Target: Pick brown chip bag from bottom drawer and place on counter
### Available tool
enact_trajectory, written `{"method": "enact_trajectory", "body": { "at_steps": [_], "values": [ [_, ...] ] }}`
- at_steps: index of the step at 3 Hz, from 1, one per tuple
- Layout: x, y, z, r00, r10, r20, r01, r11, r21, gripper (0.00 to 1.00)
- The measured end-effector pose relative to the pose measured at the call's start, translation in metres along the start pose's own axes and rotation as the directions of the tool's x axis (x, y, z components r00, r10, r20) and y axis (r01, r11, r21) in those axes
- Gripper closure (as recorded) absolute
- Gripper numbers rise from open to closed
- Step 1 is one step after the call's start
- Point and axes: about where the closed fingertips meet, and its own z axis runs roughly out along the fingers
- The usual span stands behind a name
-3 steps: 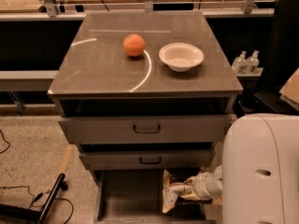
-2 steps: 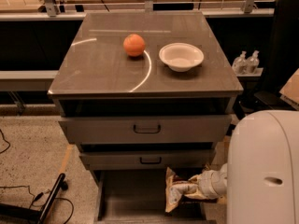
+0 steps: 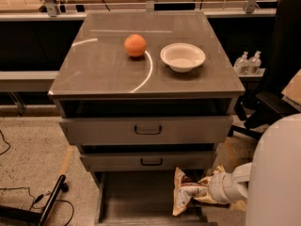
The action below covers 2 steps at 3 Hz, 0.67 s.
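- Now the gripper (image 3: pixel 208 193) is hanging over the right side of the bottom drawer (image 3: pixel 136 197). It is reaching in from the right on a fat white arm (image 3: pixel 230 187).
- Its jaws are looking pinched shut on the middle of the brown chip bag (image 3: pixel 186 197). The bag is hiding most of them, so this is my best guess.
- The bag is sticking out both left and right of the jaws and touching them. It is up over the right side of the bottom drawer, close to that drawer's right wall.
- The bag is lying sideways, so its long way is running left to right, and the jaws are meeting it from the side.
- It is looking crinkly, dark brown in the middle, with pale tan edges and a small white patch.
- The counter (image 3: pixel 103 65) is waiting high above the bottom drawer, past two wider drawers that are sticking out a little.
- I think the bag is going to need pulling out toward the front first, then going up. If not, it may be bumping those two drawers above the bottom drawer.
- An orange ball (image 3: pixel 135 45) and a white bowl (image 3: pixel 182 57) are resting on the counter, far above the bottom drawer. I think the bag should be landing in front of them.
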Motion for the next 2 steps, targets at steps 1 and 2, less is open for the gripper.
{"method": "enact_trajectory", "body": {
  "at_steps": [1, 2],
  "values": [
    [-0.0045, 0.0026, -0.0366, 1.000, 0.012, -0.017, -0.012, 0.9989, 0.046, 1.00],
    [-0.0075, 0.0012, -0.0395, 1.000, 0.012, -0.013, -0.012, 0.9991, 0.041, 1.00]
  ]
}}
